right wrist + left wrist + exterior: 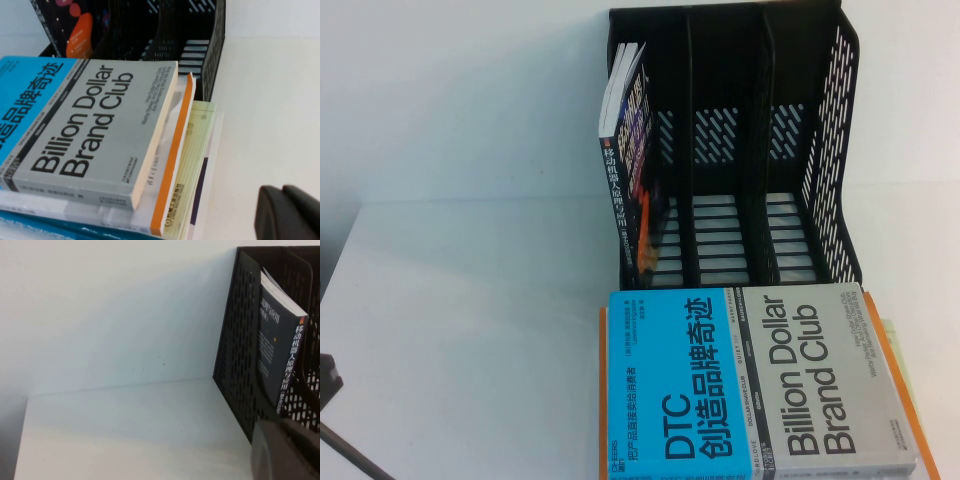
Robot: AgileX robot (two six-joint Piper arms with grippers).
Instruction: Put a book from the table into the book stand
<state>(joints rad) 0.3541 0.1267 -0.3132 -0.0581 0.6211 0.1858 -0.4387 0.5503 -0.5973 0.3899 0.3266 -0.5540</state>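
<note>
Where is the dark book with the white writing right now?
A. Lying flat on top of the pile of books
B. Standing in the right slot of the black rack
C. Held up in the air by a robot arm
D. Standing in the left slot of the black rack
D: the dark book stands leaning in the leftmost slot of the black rack, and the other two slots have nothing in them.

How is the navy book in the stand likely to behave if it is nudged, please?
The navy book leans in the stand's leftmost slot, so it would probably tip against a divider, not fall. It looks thick, so likely stiff and fairly heavy. The left hand is nearest; the right hand is beside the stack.
</note>
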